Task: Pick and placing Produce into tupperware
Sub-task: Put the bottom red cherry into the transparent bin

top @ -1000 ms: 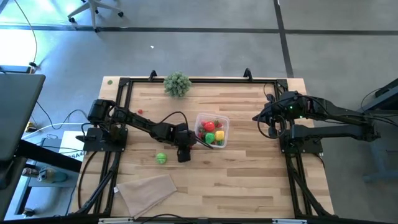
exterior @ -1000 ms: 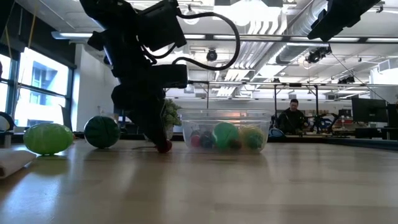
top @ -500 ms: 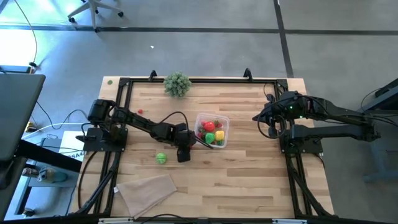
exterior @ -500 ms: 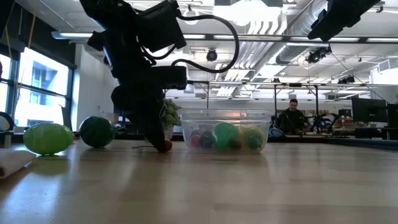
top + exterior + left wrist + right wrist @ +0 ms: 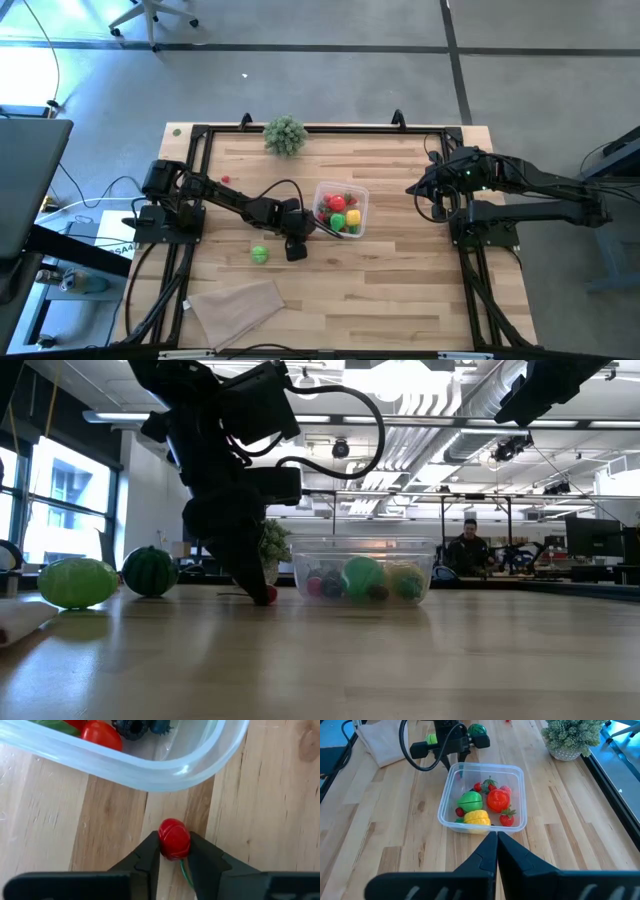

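Observation:
The clear tupperware (image 5: pixel 341 209) stands mid-table and holds red, green and yellow produce (image 5: pixel 479 806). My left gripper (image 5: pixel 303 234) stands at its near left corner, pointing down, shut on a small red berry (image 5: pixel 174 839). A light green ball (image 5: pixel 259 254) lies on the table to the left of the gripper. A dark green ball (image 5: pixel 148 571) sits farther back on the table. A tiny red berry (image 5: pixel 226 180) lies at the far left. My right gripper (image 5: pixel 496 839) is shut and empty, raised above the table's right side. My left gripper pinches the red berry's two sides (image 5: pixel 165 842) between its two fingers, at their free ends. The fingers come from above, pointing down. The berry's green stem (image 5: pixel 185 870) trails back between the fingers. In the low view the berry (image 5: pixel 268 595) sits at table level.
A bushy grey-green plant (image 5: pixel 285 134) stands at the far edge. A beige folded cloth (image 5: pixel 238 308) lies at the near left. A black frame (image 5: pixel 320 131) rims the table. A person (image 5: pixel 468 550) sits in the room beyond.
The dark green ball has rolled a little toward the table's left edge. Both grippers have kept still.

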Robot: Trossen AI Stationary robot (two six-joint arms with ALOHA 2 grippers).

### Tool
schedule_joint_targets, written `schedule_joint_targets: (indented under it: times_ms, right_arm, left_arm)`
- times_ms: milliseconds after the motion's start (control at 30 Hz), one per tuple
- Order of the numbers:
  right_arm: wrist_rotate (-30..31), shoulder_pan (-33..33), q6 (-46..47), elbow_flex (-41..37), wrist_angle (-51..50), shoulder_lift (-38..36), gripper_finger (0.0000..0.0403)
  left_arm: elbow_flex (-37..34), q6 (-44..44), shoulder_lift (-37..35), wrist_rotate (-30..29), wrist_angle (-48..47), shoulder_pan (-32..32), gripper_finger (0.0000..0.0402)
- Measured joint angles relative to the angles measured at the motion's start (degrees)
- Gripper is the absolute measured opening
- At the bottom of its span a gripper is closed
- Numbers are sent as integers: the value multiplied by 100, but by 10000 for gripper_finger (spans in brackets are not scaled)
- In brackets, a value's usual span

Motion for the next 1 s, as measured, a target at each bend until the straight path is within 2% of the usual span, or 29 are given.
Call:
schedule_joint_targets:
  times_ms: [200, 567, 800, 1000]
  right_arm:
    - [0, 0, 0, 0, -1, 0, 2]
    - [0, 2, 0, 0, -2, 0, 2]
    - [0, 2, 0, 0, 0, -2, 2]
    - [0, 0, 0, 0, 0, 0, 2]
  left_arm:
    - [0, 0, 0, 0, 7, 0, 62]
    - [0, -115, -64, -11, -22, 0, 70]
    - [0, -154, -693, -215, -233, -4, 71]
    - [56, 34, -1419, -801, -249, -4, 71]
